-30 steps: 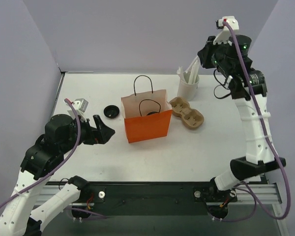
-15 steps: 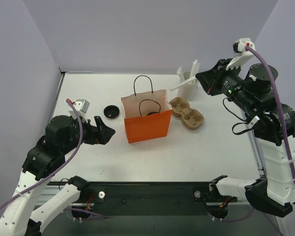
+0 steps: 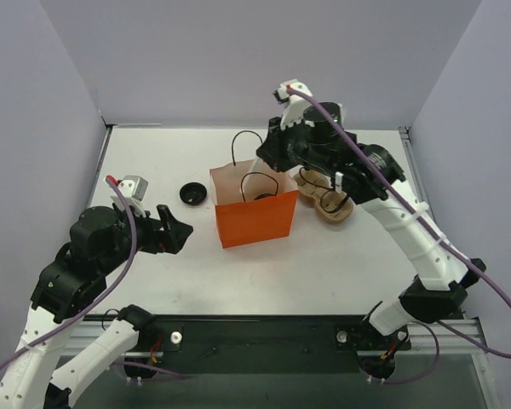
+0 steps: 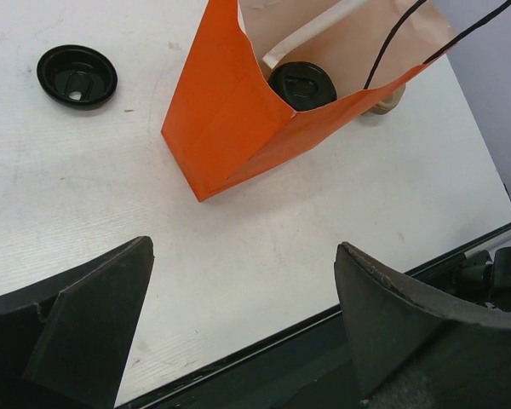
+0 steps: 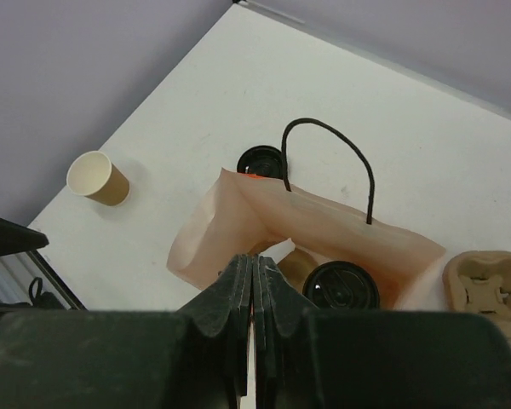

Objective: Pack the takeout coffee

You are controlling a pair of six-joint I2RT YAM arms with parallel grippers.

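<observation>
Right gripper clamped on a thin white stick, poised above the open orange bag, takeout coffee upright inside the bag just below and right of the fingertips, left gripper spread wide, empty, bag ahead of it, loose black lid ahead-left

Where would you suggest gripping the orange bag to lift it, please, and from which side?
Pinch the top of a black cord handle, coming from above. It stands upright as an open loop above the rim of the orange bag, whereas the paper walls are thin and the lidded cup sits inside.
</observation>
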